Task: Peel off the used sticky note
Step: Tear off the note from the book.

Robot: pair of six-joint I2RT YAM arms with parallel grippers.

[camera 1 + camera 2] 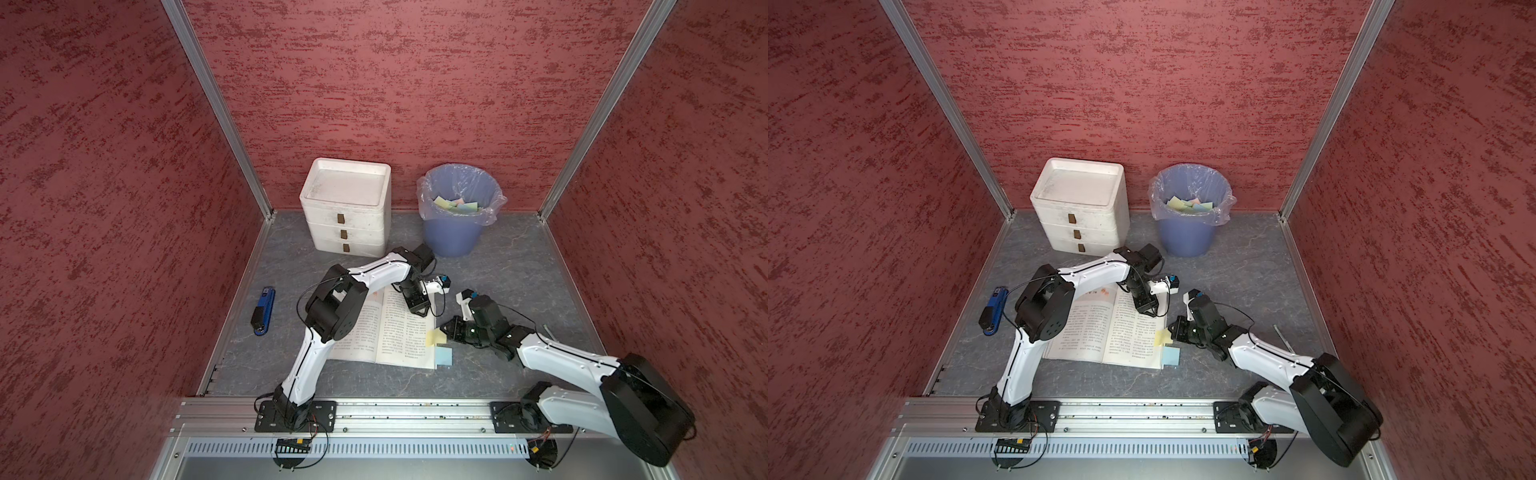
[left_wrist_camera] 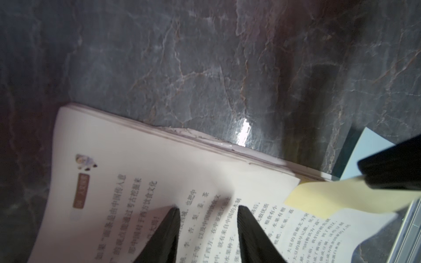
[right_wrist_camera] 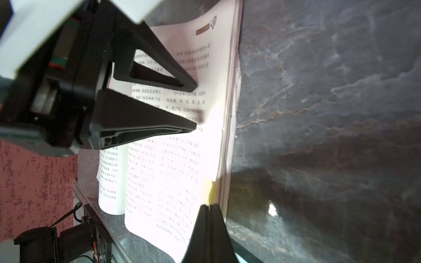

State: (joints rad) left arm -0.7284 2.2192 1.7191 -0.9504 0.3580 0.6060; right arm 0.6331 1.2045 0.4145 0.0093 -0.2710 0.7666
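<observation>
Your R pincer [image 3: 208, 206] is clamped on the yellow sticky note [image 1: 434, 337], at the outer page edge of the open book [image 1: 395, 332] on the table [image 1: 498, 270]. L pincer [image 2: 207, 208] is half-spread, tips on the page. Print is Chinese; brown header label [image 2: 80, 191] is too blurred to read.

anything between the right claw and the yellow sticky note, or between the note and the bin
Nothing at the note: the right claw is shut on the yellow sticky note. Toward the bin, the left claw and its wrist sit over the book, near the straight path.
</observation>
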